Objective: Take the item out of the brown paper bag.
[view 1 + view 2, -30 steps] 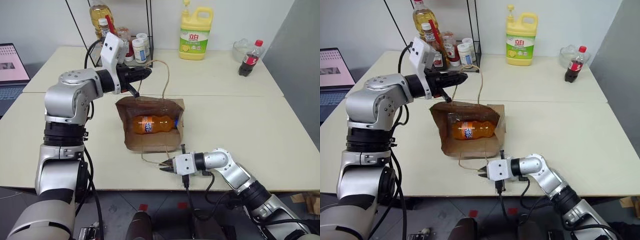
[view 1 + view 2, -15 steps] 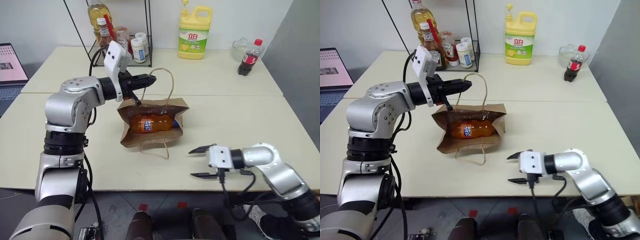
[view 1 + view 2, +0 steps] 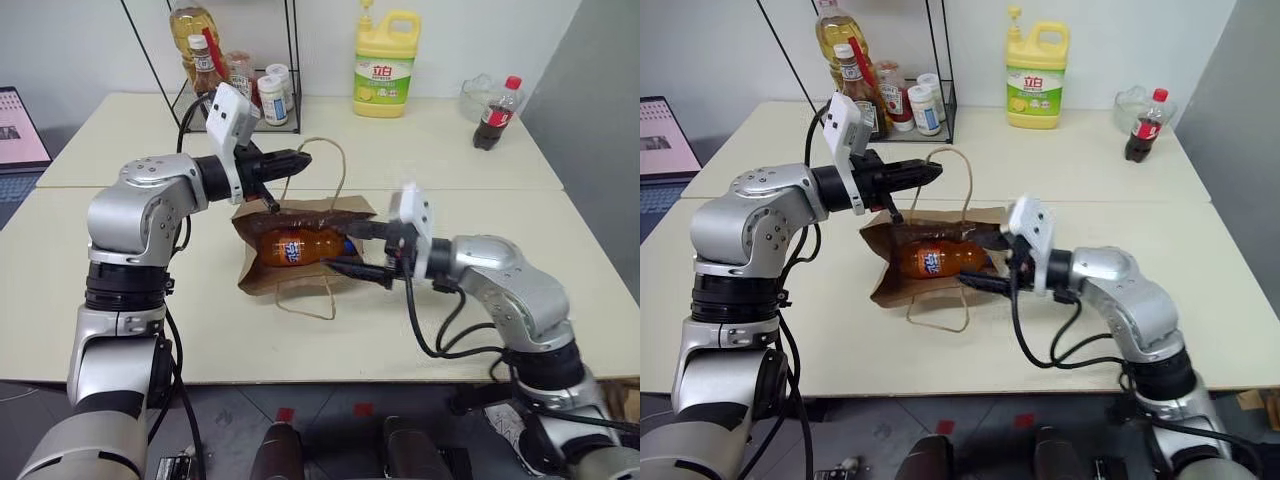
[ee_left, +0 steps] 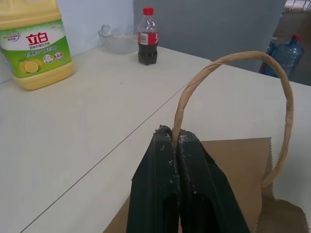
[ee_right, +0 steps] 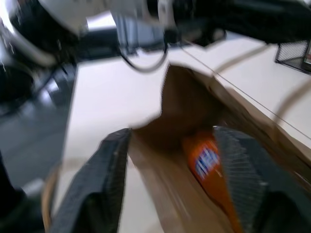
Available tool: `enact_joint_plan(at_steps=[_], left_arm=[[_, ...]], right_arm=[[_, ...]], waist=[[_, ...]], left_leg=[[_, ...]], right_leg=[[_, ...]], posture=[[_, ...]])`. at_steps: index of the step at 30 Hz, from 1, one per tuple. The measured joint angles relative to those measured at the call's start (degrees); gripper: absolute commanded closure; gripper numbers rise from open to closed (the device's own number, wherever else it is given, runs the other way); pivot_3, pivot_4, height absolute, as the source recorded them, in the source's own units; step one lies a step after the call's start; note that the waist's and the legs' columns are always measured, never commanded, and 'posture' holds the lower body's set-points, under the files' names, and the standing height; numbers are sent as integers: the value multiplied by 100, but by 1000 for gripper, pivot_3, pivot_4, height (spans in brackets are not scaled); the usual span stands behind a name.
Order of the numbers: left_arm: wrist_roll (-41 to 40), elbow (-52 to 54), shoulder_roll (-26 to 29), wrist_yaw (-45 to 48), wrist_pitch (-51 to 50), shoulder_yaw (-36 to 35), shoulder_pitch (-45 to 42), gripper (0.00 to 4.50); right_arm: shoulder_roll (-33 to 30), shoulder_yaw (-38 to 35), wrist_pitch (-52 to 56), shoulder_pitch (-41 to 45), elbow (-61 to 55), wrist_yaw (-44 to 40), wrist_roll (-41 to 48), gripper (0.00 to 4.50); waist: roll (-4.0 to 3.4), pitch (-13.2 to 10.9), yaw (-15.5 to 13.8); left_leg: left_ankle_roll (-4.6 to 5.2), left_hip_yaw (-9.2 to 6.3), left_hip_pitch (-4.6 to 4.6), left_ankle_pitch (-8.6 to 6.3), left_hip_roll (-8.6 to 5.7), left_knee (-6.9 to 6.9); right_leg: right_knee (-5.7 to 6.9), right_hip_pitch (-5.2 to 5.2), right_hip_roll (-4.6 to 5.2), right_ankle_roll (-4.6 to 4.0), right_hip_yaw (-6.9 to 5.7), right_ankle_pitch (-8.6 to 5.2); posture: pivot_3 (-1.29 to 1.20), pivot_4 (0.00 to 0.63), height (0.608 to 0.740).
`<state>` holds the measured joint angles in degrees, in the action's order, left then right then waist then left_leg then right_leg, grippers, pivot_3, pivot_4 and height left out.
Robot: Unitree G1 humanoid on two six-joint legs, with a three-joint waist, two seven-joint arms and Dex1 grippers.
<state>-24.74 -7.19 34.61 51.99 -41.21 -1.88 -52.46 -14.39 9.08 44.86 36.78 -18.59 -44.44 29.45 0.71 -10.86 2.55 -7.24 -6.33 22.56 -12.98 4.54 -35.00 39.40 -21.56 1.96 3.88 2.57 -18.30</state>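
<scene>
Left wrist view, left gripper point(image 4: 171, 133): 2 black fingers pressed together, pinching 1 tan cord handle point(image 4: 286, 104) of the brown paper bag point(image 4: 240, 160); handle loops up and over from the fingertips back down to the bag edge.
Left gripper, head views point(image 3: 298, 157): level, pointing toward the robot's right, above the bag's back edge, holding that handle up.
Right gripper point(image 3: 352, 247): level, pointing toward the robot's left, at the bag's open mouth; 2 fingers spread apart, 1 above and 1 below, nothing held between them.
Right wrist view, fingers point(image 5: 104, 167): both pads parted wide, bag mouth between them, picture blurred.
Item point(image 3: 298, 245): orange soda bottle with a blue-white label, lying on its side inside the bag, seen through the open mouth; also orange in the right wrist view point(image 5: 209, 170); not touched by either gripper as far as visible.
Bag position point(image 3: 270, 275): lying on the near table point(image 3: 560, 290), mouth facing up, top edge lifted by the held handle.
2nd handle point(image 3: 305, 305): loose loop flat on the table in front of the bag.
Yellow detergent jug point(image 3: 382, 65): upright on the far table, well apart from the bag.
Cola bottle point(image 3: 495, 113): upright, far right, near a clear bowl point(image 3: 475, 95).
Wire rack point(image 3: 240, 80): far left, with oil bottle, sauce bottles, 2 white jars.
Laptop point(image 3: 18, 130): left edge, screen lit.
</scene>
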Motion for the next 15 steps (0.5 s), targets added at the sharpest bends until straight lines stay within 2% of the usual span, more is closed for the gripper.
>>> enact_joint_plan(at_steps=[1,6,15], left_arm=[[9,-7,-1,5,27,5,-15,4500],[16,-19,15,21,44,12,-34,4500],[73,-33,24,99,66,35,-34,4500]], right_arm=[[222,7,99,80,54,122,100,3008],[648,153,227,294,415,382,147,3008],[877,762,-817,635,2166,297,-707,3008]], waist=[[0,0,3],[0,0,-14],[0,0,49]], left_leg=[[0,0,2,0,0,0],[2,0,6,-1,-1,0],[3,0,17,-1,-1,1]], right_leg=[[2,-3,0,0,0,0],[4,-8,1,0,-1,0],[14,-26,-1,0,0,0]], posture=[[0,150,740],[0,150,740],[0,150,740]])
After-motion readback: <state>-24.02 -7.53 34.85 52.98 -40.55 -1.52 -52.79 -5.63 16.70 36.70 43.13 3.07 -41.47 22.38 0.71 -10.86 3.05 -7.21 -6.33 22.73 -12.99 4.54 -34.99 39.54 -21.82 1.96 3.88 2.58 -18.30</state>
